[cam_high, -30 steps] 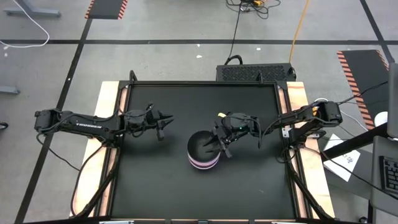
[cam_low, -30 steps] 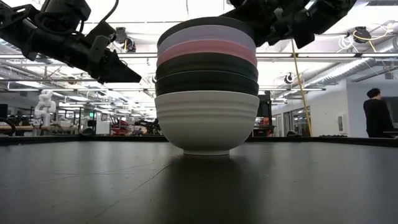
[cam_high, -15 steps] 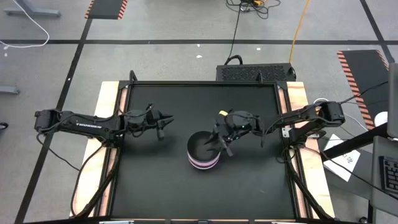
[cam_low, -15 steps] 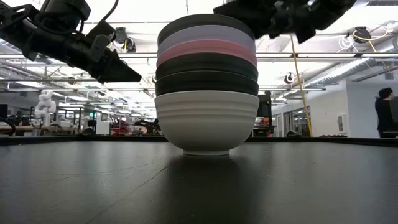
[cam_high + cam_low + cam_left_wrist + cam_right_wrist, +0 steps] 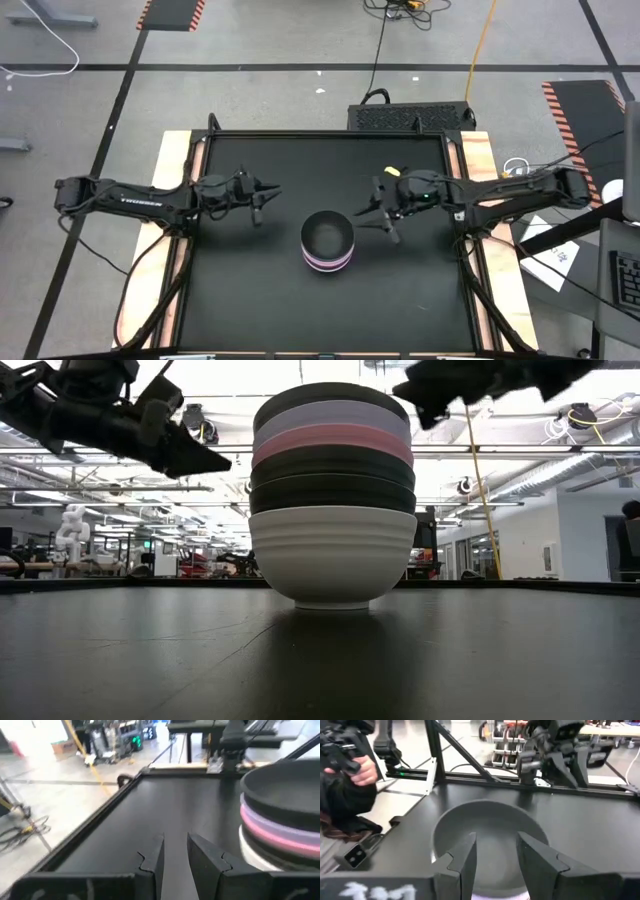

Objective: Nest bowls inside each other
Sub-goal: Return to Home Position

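Six bowls stand nested in one stack (image 5: pixel 328 243) at the table's middle. In the low view the stack (image 5: pixel 332 495) reads, from the top, black, lavender, pink, black, black and white, and the white bowl's foot (image 5: pixel 332 600) rests on the black table top. My right gripper (image 5: pixel 372 214) hovers open and empty just right of the stack, above rim height; its wrist view looks past the gripper (image 5: pixel 496 845) into the top black bowl (image 5: pixel 490 832). My left gripper (image 5: pixel 264 198) hovers open and empty to the left of the stack (image 5: pixel 280 815).
The black table top (image 5: pixel 250 300) has a raised frame (image 5: pixel 330 133) around it. A dark box (image 5: pixel 410 115) sits behind the far edge. In the right wrist view a person's hand and dark sleeve (image 5: pixel 350 785) show beyond the table's edge.
My right gripper has drawn back from over the stack's rim toward the table's right edge and risen a little. It now stands clear of the bowls. The stack has stayed where it was.
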You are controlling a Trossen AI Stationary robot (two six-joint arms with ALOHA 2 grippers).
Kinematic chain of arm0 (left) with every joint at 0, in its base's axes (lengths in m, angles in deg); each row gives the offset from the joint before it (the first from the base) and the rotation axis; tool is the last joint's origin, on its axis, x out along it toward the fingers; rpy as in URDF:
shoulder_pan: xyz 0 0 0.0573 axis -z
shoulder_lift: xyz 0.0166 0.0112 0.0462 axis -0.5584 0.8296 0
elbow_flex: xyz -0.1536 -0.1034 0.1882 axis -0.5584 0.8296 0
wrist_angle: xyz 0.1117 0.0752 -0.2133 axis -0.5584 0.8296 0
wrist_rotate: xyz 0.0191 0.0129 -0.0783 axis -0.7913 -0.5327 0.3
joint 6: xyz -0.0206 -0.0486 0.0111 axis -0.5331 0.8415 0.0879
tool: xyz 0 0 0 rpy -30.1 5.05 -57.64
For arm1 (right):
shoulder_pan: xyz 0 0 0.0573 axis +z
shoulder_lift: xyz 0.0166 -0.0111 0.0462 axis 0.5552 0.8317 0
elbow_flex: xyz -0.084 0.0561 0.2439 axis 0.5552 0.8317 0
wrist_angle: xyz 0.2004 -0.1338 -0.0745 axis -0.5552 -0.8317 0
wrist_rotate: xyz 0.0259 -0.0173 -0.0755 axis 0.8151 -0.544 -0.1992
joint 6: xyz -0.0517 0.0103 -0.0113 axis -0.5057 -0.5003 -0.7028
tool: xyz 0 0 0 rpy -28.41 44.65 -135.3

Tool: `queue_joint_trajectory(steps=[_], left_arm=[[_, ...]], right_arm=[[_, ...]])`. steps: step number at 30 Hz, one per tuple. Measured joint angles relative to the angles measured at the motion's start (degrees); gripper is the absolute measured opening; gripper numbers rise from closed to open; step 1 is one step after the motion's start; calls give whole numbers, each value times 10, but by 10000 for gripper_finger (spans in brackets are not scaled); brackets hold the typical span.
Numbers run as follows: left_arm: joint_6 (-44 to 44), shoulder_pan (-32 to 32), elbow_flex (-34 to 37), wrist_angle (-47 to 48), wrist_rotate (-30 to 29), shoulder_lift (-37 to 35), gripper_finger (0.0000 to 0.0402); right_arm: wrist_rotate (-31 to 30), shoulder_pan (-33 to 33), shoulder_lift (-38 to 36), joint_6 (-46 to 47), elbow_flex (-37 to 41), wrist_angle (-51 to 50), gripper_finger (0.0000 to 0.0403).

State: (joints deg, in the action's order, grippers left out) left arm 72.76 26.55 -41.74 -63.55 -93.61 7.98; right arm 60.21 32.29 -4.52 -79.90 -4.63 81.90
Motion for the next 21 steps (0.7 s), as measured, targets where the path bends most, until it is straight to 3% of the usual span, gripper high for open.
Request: queue_joint_trajectory(steps=[11, 21], left_arm=[[-44, 2, 0, 30, 92, -112, 88], [-72, 45, 0, 201, 72, -259, 88]], right_arm=[[-14, -9, -171, 33, 175, 81, 128], [-58, -9, -323, 48, 271, 67, 128]])
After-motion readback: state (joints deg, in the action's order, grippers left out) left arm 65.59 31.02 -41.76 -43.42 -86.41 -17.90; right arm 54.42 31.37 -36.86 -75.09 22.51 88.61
